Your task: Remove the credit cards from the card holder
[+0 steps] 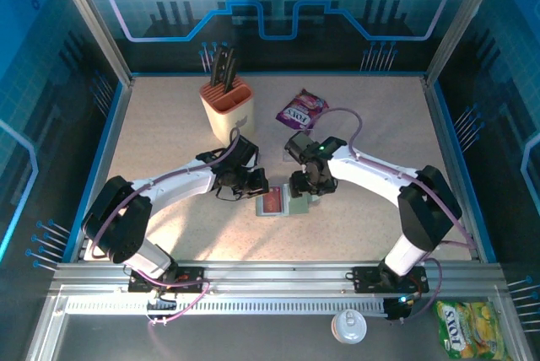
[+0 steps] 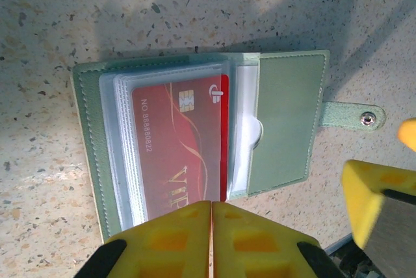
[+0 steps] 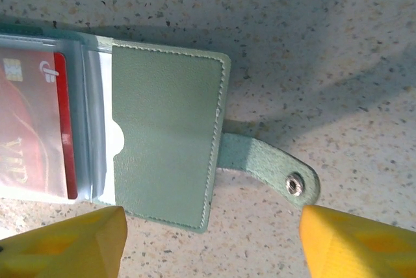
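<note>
Card holder (image 1: 283,203) lies spread open on the table (image 1: 169,150), midway between your two arms, with a red credit card (image 2: 179,148) showing through the clear sleeves on its left panel. Your left gripper (image 2: 212,206) is clenched, fingers pressed together right above the near edge of that panel. That hovers over the holder, neither pinning it nor nipping a sleeve. Your right gripper (image 3: 211,229) stands released, fingers wide apart over the plain flap, with the snap strap (image 3: 296,184) pointing outward.

On room, there's bare tabletop all round the holder, and the knife block (image 1: 228,108) and snack packet (image 1: 301,108) sit well back. The tight spot is between your two wrists. The card's brighter right edge looks clear of the plastic, so the flap side is likely your way in.
</note>
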Available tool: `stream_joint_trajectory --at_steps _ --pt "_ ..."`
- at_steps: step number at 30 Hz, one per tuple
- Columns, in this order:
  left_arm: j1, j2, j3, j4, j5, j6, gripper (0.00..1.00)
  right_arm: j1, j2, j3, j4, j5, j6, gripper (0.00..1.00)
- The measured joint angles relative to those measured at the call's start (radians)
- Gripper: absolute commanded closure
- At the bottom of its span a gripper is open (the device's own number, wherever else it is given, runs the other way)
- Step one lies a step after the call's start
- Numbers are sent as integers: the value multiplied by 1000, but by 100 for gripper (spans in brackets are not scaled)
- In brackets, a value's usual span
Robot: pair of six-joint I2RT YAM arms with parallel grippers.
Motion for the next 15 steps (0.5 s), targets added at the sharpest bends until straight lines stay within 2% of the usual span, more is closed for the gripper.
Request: stream_joint_trajectory --at_steps 4,15 --pt "0 0 14 -9 0 0 90 -2 38 -14 38 -28 -1 30" --pt "0 0 29 -9 -4 -3 90 -23 68 -73 79 -26 -7 27"
